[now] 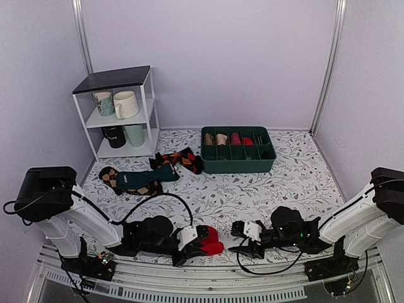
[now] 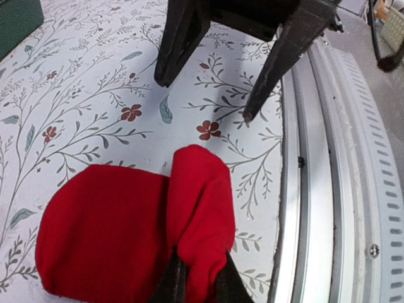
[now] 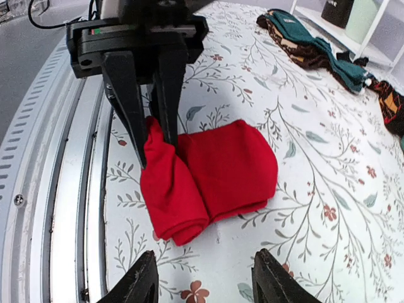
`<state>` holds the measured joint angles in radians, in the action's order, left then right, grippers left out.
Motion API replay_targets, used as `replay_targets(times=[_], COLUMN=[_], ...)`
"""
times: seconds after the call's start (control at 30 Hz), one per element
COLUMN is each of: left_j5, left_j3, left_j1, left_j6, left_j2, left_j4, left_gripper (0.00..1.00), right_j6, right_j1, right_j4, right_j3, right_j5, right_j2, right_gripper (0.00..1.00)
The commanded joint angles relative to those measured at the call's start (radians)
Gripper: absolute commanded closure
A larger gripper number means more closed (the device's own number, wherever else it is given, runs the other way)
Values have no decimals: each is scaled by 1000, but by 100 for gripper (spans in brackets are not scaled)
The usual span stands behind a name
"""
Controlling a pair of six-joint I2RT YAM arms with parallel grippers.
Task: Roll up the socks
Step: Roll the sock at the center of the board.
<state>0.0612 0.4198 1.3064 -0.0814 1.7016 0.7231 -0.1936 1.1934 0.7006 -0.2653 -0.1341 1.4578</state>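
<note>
The socks (image 3: 214, 170) are being pinched by the left hand (image 3: 158, 142), which is clenched on a raised fold of the fabric. It is a soft, plain bright red knit, matte, w/ rounded edges. The bundle is being shown as two lobes, a wide flat one and a narrower humped one beside it. The black fingers (image 2: 173, 281) are being closed on the humped one. The bundle is lying at the near edge of the surface (image 1: 252, 196), just beside the ribbed metal rail (image 2: 328, 189), btwn the two hands.

The right hand (image 1: 242, 240) is being shown released, its tapered black jaws spread w/ nothing btwn them. Its tips are apart from the socks, and bare printed cloth is being left open btwn them.

The surface is being covered by a white cloth w/ grey leaf sprigs and small red flowers. Further back, well apart from the hands, a teal sock (image 1: 148, 178) is being draped over orange-and-black patterned socks (image 1: 183, 158). A dark green divided tray (image 1: 238, 165) is being shown w/ rolled items in some compartments. A white shelf unit (image 1: 113, 79) w/ mugs (image 1: 126, 104) is standing in the back left corner. The area is being enclosed by pale lilac walls.
</note>
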Motion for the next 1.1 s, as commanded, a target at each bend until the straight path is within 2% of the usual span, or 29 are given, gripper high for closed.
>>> replay_targets(times=[0.0,0.1,0.2,0.5,0.93,1.07], left_j5=[52,61,71,81,86,90], left_j3=[-24,-23,-24,-33,-33,-31], left_j1=[-30,-39,-45,-52,-53,-53], left_j6=[-65,-77,-83,-85,-80,-77], left_j2=[42,46,50,52,56,56], left_j4=[-128,-131,-128,-114,-112,-114], left_gripper=[100,100,100,100,100,100], right_j6=[-153,-187,-208,-179,-140,-133], right_j1=[43,60,61,74,74,74], right_j4=[161,182,161,93,7,-15], right_j3=[-32,-54,-88,-146,-199,-211], right_j5=[71,78,4,-85,-27,-32], right_j2=[67,101,131,215,290,291], right_gripper=[48,48,48,49,55,63])
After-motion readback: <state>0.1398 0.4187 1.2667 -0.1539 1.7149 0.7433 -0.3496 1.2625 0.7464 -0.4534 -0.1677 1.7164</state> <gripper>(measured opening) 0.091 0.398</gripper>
